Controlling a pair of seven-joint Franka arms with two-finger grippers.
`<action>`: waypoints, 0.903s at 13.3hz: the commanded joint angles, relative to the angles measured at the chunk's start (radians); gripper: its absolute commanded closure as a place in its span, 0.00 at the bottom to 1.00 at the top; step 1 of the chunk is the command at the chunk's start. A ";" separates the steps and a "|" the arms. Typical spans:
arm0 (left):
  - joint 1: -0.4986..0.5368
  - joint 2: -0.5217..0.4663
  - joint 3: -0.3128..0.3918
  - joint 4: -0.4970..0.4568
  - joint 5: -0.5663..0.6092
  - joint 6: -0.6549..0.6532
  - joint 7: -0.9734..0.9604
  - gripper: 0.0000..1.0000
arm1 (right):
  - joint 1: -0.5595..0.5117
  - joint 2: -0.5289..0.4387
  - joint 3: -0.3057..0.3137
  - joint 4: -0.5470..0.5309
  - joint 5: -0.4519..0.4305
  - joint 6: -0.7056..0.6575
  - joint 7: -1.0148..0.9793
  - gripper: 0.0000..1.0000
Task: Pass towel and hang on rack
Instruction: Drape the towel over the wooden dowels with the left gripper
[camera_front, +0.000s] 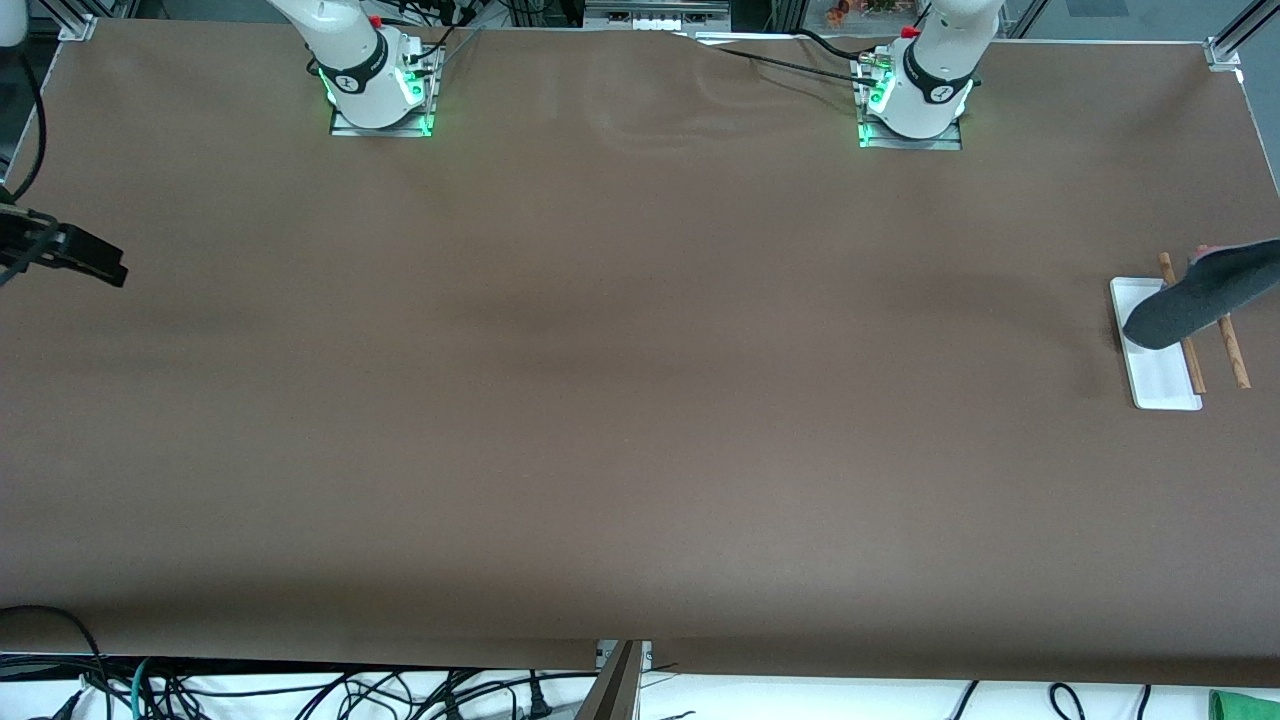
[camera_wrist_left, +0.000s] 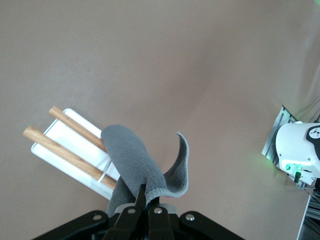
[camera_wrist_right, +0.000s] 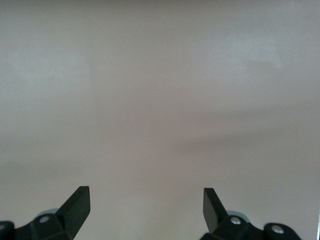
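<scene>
The dark grey towel (camera_front: 1200, 295) hangs in the air over the rack at the left arm's end of the table. The rack has a flat white base (camera_front: 1160, 385) and two brown wooden rods (camera_front: 1235, 355). In the left wrist view my left gripper (camera_wrist_left: 147, 192) is shut on the towel (camera_wrist_left: 135, 157) by its stitched edge. The towel hangs down over the rods (camera_wrist_left: 65, 152) and the white base (camera_wrist_left: 75, 139). I cannot tell if it touches them. My right gripper (camera_wrist_right: 146, 197) is open and empty. It is moving over the right arm's end of the table (camera_front: 105, 265).
The brown table cover (camera_front: 640, 380) spans the whole surface. The two arm bases (camera_front: 380, 90) (camera_front: 915, 100) stand along the edge farthest from the front camera. Cables lie off the table's near edge.
</scene>
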 joint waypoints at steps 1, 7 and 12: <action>0.032 0.098 -0.007 0.097 0.019 0.001 0.034 1.00 | -0.018 -0.063 0.003 -0.072 0.023 -0.035 -0.030 0.00; 0.084 0.125 -0.005 0.100 0.019 0.077 0.050 1.00 | -0.064 -0.073 -0.028 -0.076 0.125 -0.134 -0.112 0.00; 0.098 0.155 -0.007 0.095 0.009 0.082 0.042 0.00 | -0.039 -0.101 0.017 -0.076 0.109 -0.156 -0.102 0.00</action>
